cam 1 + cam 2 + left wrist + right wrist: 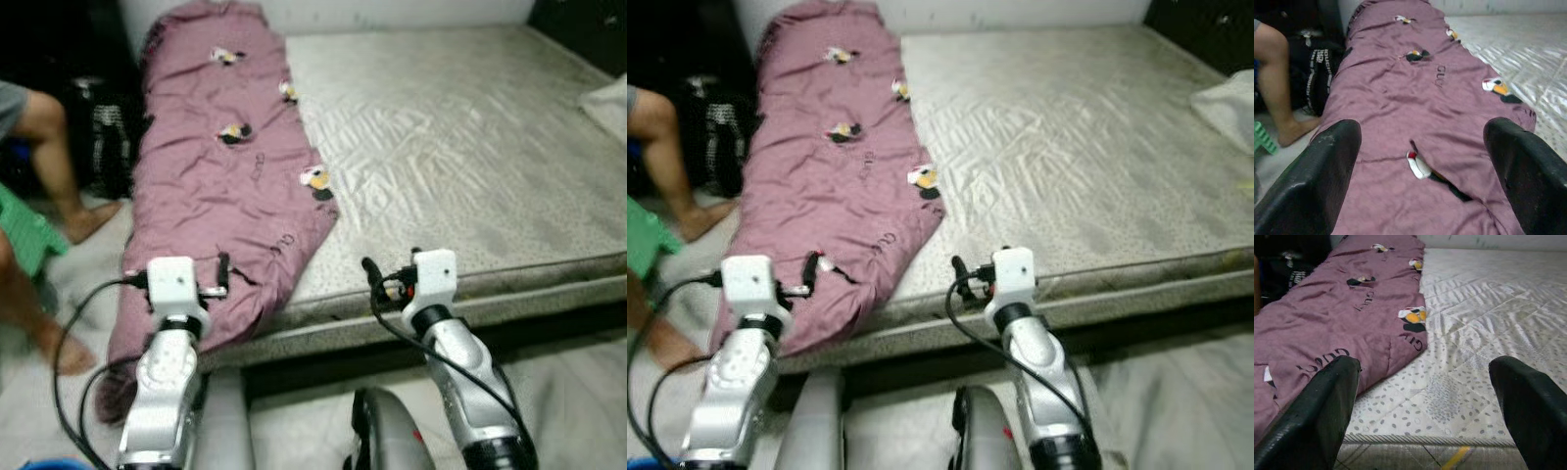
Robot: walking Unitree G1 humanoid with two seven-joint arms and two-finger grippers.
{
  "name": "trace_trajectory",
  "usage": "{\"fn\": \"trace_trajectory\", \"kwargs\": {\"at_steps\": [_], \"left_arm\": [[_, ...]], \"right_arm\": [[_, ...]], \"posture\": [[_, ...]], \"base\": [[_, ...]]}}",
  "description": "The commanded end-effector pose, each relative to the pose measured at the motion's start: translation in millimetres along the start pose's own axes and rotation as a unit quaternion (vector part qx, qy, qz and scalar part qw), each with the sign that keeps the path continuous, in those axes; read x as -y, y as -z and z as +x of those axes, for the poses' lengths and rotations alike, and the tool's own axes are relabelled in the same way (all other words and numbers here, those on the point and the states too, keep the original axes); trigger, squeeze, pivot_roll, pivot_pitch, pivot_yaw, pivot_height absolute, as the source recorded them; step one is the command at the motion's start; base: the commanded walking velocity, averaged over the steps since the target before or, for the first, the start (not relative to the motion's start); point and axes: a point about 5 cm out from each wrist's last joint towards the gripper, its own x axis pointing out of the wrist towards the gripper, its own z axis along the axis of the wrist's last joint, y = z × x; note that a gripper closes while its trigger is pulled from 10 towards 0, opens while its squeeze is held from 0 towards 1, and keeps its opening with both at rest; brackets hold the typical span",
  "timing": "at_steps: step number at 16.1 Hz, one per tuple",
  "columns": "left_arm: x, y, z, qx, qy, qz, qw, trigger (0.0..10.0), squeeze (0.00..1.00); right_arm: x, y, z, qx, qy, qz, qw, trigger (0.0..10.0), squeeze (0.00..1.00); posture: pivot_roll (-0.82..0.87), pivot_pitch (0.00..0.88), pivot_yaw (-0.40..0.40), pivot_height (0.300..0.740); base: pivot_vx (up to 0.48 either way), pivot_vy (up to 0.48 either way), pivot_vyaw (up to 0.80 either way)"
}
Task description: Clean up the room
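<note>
Satin-smooth mauve quilt (225,186) drapes over quilted grey mattress (460,157).

Two silver arms carry white wrist blocks, looping black cables and long black fingers (1317,181).

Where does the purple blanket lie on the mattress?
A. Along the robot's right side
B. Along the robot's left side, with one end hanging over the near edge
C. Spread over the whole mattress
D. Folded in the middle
B: the purple blanket covers the left strip of the mattress and droops over its near edge.
</note>
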Motion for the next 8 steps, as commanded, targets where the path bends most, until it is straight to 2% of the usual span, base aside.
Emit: {"fn": "trace_trajectory", "kwargs": {"at_steps": [1,3,8], "left_arm": [[-3.9,-1.7,2.1,0.000,-0.018,0.002,1.000,10.0,0.00],[-5.1,-1.7,3.5,-0.002,-0.022,-0.002,1.000,10.0,0.00],[-5.2,-2.3,5.9,-0.001,-0.020,-0.001,1.000,10.0,0.00]], "right_arm": [[1.5,-5.3,1.9,0.009,0.000,-0.002,1.000,10.0,0.00],[0.9,-5.4,1.9,0.009,-0.003,-0.002,1.000,10.0,0.00],[-0.3,-4.8,2.4,0.008,-0.006,0.001,1.000,10.0,0.00]], "posture": [[-0.01,0.072,-0.028,0.622],[-0.01,0.072,-0.028,0.618],[-0.01,0.070,-0.026,0.564]], "base": [[0.000,0.000,0.00],[0.000,0.000,0.00],[0.000,0.000,0.00]]}}
